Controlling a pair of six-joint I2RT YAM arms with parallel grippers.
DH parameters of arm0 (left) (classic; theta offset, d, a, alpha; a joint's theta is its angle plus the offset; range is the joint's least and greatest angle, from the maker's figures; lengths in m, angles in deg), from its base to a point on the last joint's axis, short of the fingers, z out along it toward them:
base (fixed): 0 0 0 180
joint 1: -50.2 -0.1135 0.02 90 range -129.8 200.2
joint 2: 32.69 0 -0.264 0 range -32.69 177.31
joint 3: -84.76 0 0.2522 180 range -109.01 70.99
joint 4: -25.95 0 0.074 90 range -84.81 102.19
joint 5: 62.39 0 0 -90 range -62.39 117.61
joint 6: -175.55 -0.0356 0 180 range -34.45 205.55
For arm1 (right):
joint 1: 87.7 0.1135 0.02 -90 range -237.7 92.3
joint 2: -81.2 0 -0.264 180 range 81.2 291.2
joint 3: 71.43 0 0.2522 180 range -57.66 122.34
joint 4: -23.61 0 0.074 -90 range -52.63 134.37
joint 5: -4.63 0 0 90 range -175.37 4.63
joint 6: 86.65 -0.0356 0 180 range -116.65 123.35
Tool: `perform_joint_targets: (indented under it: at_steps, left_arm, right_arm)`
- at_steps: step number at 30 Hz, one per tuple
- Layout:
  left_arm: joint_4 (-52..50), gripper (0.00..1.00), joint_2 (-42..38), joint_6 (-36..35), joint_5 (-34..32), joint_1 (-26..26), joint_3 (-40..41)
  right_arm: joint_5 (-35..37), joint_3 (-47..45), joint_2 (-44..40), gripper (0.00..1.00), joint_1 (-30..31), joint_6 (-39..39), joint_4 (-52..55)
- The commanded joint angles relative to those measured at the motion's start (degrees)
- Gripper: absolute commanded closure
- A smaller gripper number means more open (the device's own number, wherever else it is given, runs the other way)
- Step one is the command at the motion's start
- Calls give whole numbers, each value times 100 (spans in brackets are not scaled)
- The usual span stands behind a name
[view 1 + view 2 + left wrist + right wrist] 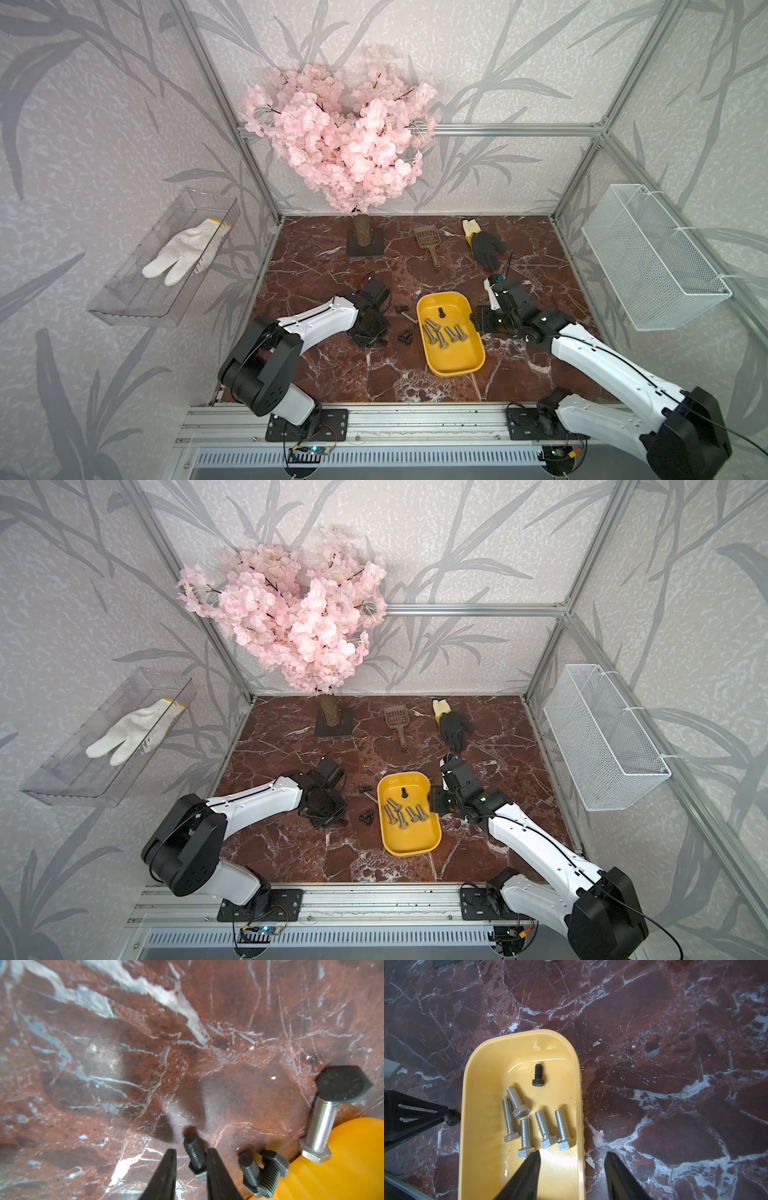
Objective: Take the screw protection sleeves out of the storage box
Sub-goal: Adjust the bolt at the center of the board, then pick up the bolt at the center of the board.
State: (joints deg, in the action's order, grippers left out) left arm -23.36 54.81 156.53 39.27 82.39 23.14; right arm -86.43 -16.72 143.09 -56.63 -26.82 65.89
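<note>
Straddling a sleeve (195,1155) on the table (104,1064), the left gripper (190,1150) stands parted, shown by its wrist view. Two sleeves (259,1174) lie beside the tray (453,365). Another sleeve (538,1075) lies inside among bolts (544,1128), and the right gripper (573,1152) is spread across the rim.
</note>
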Motion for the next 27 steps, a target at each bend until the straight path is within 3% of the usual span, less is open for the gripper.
perform_joint_targets:
  at_steps: [1, 22, 27]
  left_arm:
    - [-289, 70, -122, -196, -76, -15, -122]
    - [-164, 70, 496, -93, -92, -41, -259]
    - [-259, 74, 627, -224, -79, -93, -280]
  right_arm:
    - [-34, -69, -23, 46, 22, 7, -100]
    - [-97, -93, 78, 45, 48, 119, -177]
    - [-95, -106, 85, 45, 48, 129, -195]
